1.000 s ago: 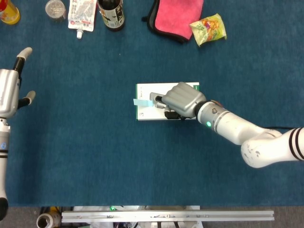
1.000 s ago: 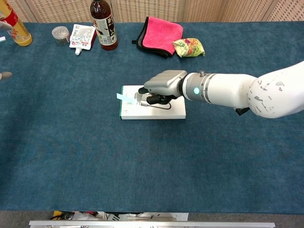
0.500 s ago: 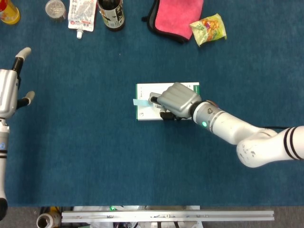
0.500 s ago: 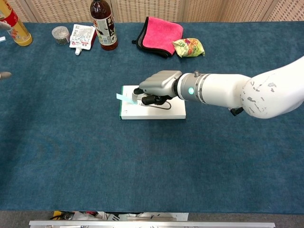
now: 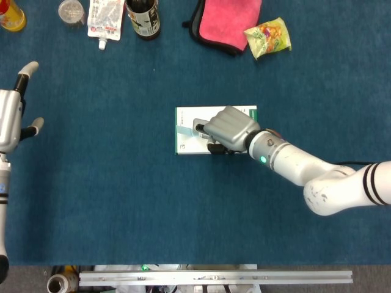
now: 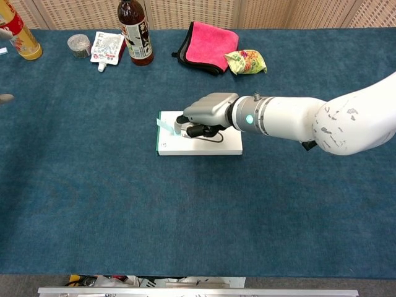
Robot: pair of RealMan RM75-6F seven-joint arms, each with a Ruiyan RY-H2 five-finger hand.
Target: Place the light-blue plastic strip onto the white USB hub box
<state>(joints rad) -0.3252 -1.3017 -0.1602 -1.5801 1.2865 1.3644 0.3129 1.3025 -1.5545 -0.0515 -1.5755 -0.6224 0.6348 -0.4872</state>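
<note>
Right now the light-blue strip [image 6: 164, 125] lies over the left part of the white box [image 6: 199, 145], its free end near the box's left edge and its other end tucked under the tips of the right hand's fingers [image 6: 185, 125]. The right hand [image 6: 207, 114] sits palm-down over the middle of the box, fingers curled toward the strip; whether they are pinching it or only resting beside it cannot be told, since the hand's back hides the contact. In the head view the strip [image 5: 183, 129] shows as a pale band just left of the right hand [image 5: 227, 129], lying wholly on the box [image 5: 186, 145]. The box itself rests flat on the blue counter [image 5: 122, 183], about the middle of it.

At the far left the left hand [image 5: 13, 116] stays well apart from the box, fingers spread and holding nothing.

Along the back edge of the counter stand a dark bottle [image 6: 135, 32], a white pouch with a spout [image 6: 106, 48], a small clear cup [image 6: 78, 45] and a yellow bottle [image 6: 18, 36]. Further right lie a pink cloth [image 6: 209, 46] and, just beside it, a yellow-green snack packet [image 6: 245, 62]. All of these are far from the box, and nothing lies between them and the right hand.
</note>
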